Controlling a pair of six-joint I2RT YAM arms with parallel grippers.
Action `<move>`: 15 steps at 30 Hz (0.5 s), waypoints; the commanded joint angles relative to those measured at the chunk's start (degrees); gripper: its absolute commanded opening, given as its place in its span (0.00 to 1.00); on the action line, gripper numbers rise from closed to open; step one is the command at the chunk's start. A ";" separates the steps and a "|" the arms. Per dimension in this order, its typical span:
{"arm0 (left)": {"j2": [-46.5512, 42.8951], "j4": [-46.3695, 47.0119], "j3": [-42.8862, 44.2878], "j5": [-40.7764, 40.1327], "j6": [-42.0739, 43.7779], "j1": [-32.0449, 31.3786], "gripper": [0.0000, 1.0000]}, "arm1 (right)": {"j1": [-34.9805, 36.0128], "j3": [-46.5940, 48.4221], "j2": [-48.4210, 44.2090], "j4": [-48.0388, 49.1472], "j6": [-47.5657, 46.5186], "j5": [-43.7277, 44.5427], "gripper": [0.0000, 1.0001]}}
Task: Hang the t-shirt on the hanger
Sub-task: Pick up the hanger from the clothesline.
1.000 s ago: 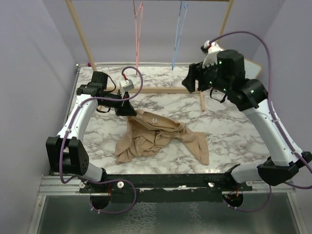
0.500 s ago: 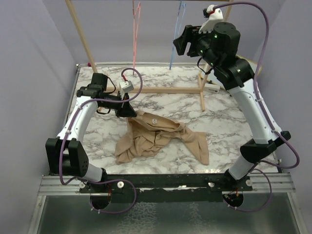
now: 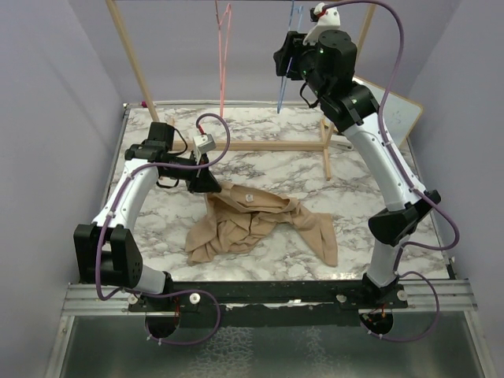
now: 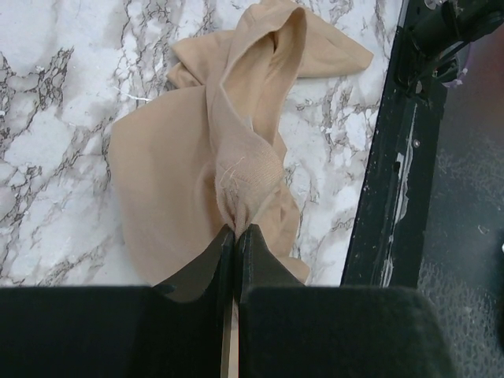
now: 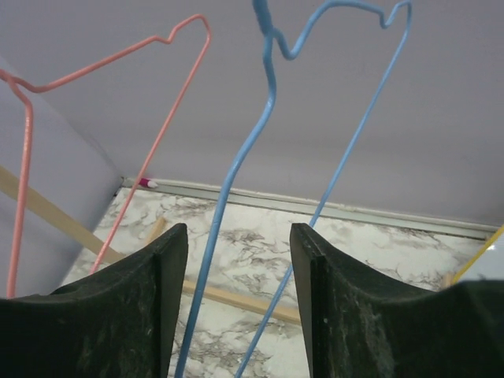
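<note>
The tan t-shirt [image 3: 253, 220] lies crumpled on the marble table; the left wrist view shows it bunched [image 4: 236, 150]. My left gripper [image 3: 206, 183] is shut on a pinch of its upper left edge [image 4: 236, 228]. The light-blue wire hanger [image 3: 286, 79] hangs from the wooden rack at the back. My right gripper [image 3: 288, 64] is raised high beside it, open. In the right wrist view both blue wires [image 5: 228, 197] run down between the open fingers [image 5: 169, 268] without touching them.
A pink wire hanger [image 3: 223, 55] hangs left of the blue one, also in the right wrist view [image 5: 142, 157]. The wooden rack has a slanted post [image 3: 134, 59] and base bars [image 3: 272, 146] on the table. A white board [image 3: 394, 110] leans at the back right.
My right arm has risen and swung left, from over the table's right rear up to the blue hanger. The left gripper stays shut on the shirt, hardly moved.
</note>
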 commanded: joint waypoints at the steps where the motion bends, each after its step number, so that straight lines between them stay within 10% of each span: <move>1: -1.77 1.35 -0.48 2.97 -0.33 -0.20 0.00 | -0.17 2.25 -0.74 -2.64 -2.09 7.55 0.51; 15: -1.46 2.22 -1.37 3.15 0.00 -0.61 0.00 | -0.15 0.15 -2.80 -7.07 -4.36 9.13 0.44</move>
